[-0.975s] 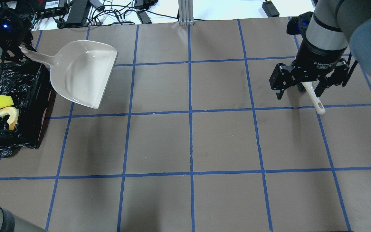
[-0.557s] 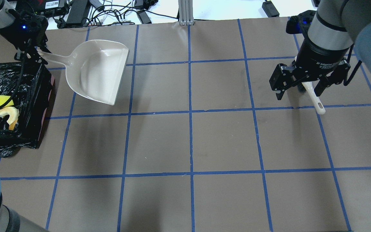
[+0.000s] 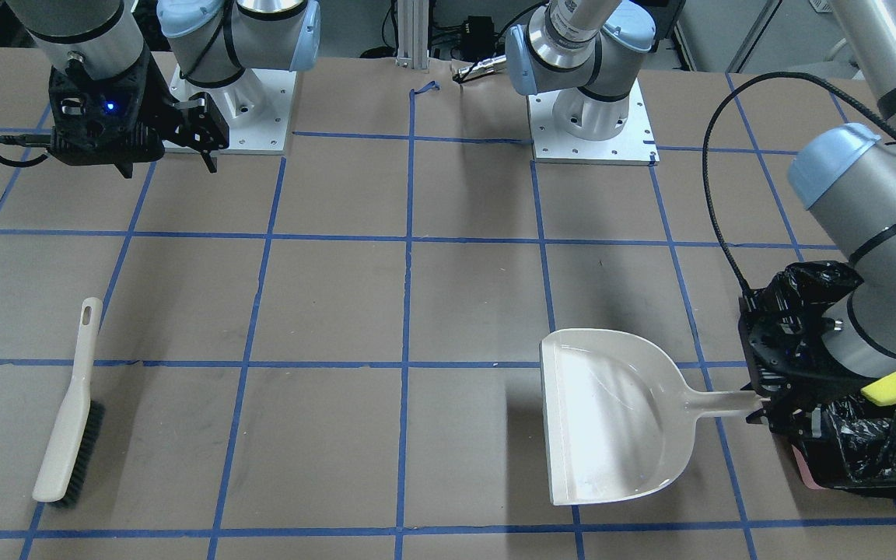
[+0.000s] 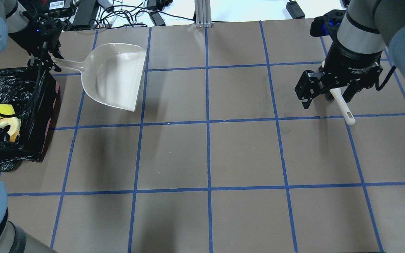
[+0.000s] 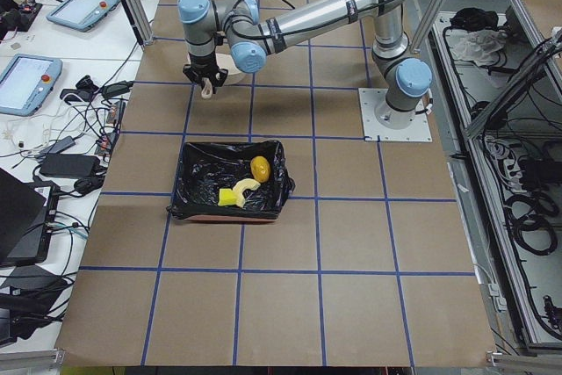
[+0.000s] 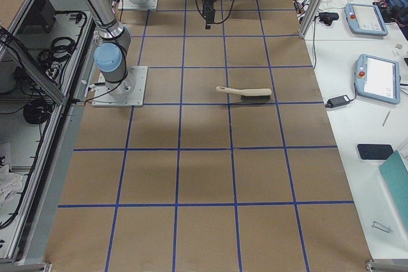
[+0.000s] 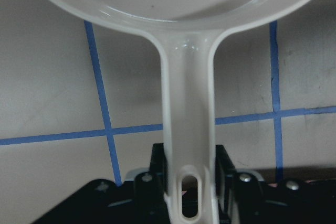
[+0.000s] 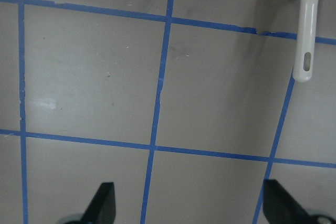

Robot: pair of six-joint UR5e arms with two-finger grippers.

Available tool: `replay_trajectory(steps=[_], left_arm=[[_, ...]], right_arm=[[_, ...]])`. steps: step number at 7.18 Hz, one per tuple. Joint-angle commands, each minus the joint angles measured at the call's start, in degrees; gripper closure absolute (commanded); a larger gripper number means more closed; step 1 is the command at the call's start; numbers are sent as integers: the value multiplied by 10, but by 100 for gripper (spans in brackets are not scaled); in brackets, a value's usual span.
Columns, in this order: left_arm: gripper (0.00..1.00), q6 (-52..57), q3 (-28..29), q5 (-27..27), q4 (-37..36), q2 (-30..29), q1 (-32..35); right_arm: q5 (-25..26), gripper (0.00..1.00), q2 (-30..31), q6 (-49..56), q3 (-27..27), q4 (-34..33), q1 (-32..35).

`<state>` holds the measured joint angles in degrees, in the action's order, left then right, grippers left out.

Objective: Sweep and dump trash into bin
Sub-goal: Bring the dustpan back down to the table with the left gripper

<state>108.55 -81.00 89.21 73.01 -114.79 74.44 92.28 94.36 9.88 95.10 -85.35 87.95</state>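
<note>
My left gripper (image 4: 44, 59) is shut on the handle of the empty beige dustpan (image 4: 118, 77), held well above the table just right of the bin (image 4: 39, 140). The wrist view shows the handle (image 7: 188, 124) clamped between my left gripper's jaws (image 7: 189, 179). In the bin's black bag lie the yellow wedge (image 4: 0, 109), the cream rind (image 4: 9, 124) and the potato (image 5: 260, 168). My right gripper (image 4: 327, 100) is open and empty, hovering above the brush (image 3: 67, 412). Its handle end shows in the right wrist view (image 8: 306, 35).
The table is brown paper with a blue tape grid. Cables and power supplies (image 4: 83, 10) lie past the far edge. The brush lies flat near the right side of the table (image 6: 245, 93). The arm bases (image 3: 588, 117) stand on the robot's side.
My left gripper has carried the dustpan a little to the right and turned it slightly. The right gripper has hardly moved.
</note>
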Motion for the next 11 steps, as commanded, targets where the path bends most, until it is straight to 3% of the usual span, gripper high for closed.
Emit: replay_trajectory(steps=[1,10,11], left_arm=[[100,-46,-11,3,-2,-24,14],[100,-29,-21,4,-48,-72,24],[92,-29,-21,2,-48,-73,24]], right_arm=[[-2,0,-4,-1,0,-1,-1],[-2,0,-6,1,0,-5,-2],[-1,0,-6,1,0,-5,-2]])
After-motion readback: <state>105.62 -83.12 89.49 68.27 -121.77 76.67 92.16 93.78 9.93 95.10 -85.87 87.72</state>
